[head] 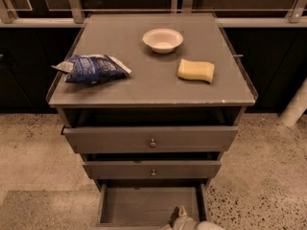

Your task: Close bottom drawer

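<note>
Item: bottom drawer (139,206), lowest of three under the bench top (144,89). It is pulled well out beyond the bench's near edge, its inside shows bare, and its front panel and knob are cut off below. Item: gripper (180,218), low at the drawer's front, right of centre, just over or against the front rim. You cannot tell contact from here, but the claw is apart. Item: middle drawer (182,169), slightly out. Item: top drawer (192,139), out a little further. Leave both alone. On the bench: white bowl (162,40) toward the far edge, yellow sponge (196,71) toward the right edge, blue chip bag (93,69) at the left edge. None of them bears on the job. Step in hand, as judged: set the gripper on the front panel and push. Press as near the panel's middle as you can, because a push from the right side may skew the drawer on its runners. Drive straight toward the bench's far edge, level and steady. Stay clear of the middle drawer's underside and stop when the front sits flush.
</note>
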Motion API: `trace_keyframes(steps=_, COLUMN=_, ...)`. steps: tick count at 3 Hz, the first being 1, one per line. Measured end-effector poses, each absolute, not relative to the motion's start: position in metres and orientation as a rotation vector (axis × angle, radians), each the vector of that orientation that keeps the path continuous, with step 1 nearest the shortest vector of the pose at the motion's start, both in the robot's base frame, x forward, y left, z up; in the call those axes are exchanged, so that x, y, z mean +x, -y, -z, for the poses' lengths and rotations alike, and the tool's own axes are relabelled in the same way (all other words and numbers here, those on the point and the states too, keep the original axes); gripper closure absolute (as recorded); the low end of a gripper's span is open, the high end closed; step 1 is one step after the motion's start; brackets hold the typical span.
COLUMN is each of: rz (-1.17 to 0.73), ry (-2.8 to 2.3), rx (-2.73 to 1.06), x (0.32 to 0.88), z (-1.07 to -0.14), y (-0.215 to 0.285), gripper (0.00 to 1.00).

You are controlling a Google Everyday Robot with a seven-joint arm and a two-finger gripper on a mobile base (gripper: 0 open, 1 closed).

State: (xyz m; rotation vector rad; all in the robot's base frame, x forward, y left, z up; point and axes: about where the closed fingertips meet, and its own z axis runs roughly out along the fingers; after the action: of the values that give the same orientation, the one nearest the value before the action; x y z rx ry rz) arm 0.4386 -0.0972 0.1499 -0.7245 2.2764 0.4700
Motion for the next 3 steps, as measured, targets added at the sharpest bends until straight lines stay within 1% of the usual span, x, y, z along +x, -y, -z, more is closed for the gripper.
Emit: trace_keyframes(steps=3, rz=-0.401, ry=-2.269, rx=-0.69, x=0.458, z=-0.15, y=0.104, gripper=0.0)
